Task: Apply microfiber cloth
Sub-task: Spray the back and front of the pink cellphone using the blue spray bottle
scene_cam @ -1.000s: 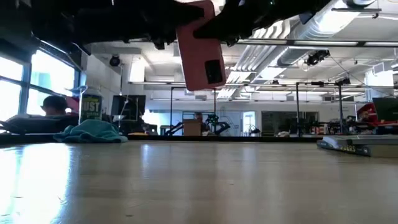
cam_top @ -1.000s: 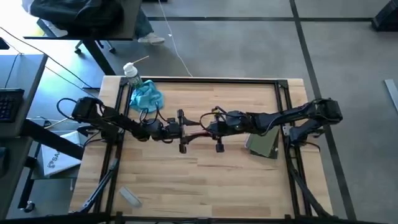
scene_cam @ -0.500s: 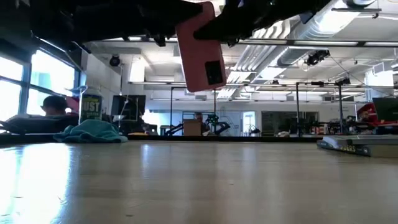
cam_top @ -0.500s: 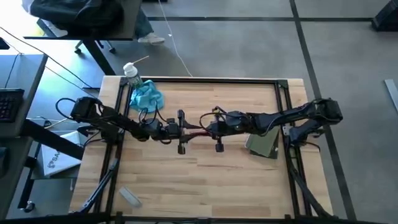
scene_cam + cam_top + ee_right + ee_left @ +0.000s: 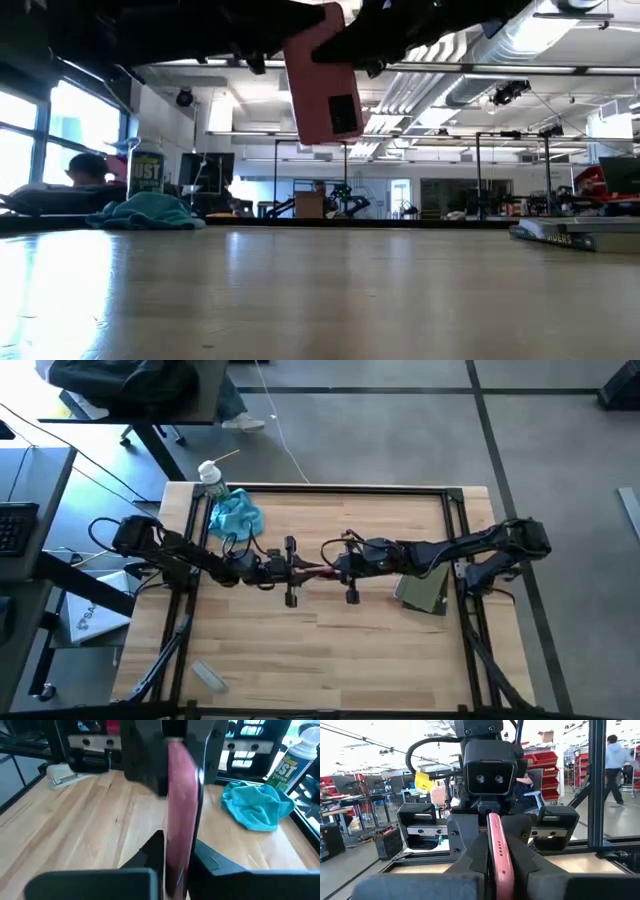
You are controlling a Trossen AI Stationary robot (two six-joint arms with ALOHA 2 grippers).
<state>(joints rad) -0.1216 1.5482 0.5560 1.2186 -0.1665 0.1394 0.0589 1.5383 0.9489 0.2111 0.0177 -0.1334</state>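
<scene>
A pink phone (image 5: 322, 85) hangs high over the middle of the table, and both grippers are shut on it. My left gripper (image 5: 298, 570) comes from the table's left and my right gripper (image 5: 338, 568) from its right, meeting nose to nose. The phone shows edge-on in both wrist views. The teal microfiber cloth (image 5: 235, 513) lies crumpled on the table at the far left corner, apart from both grippers. It also shows in the right wrist view (image 5: 257, 805) and in the low view (image 5: 150, 212). My left gripper pinches the phone's two flat faces (image 5: 496, 851) between its two fingers, which reach in level from the table's left. The phone stands on edge between them, lifted clear of the table. My right gripper pinches the phone's flat faces (image 5: 181, 827) between its two fingers, level, from the table's right, opposite my left gripper. The phone's lower end with the camera block (image 5: 343, 112) hangs slightly tilted below the fingers, well above the table.
A spray can (image 5: 210, 478) stands beside the cloth at the far left corner. A small stack of books, the top one grey-green, lies at the right, under my right arm. A small pale object (image 5: 208, 675) lies near the front left. Bare wood stretches below the phone.
</scene>
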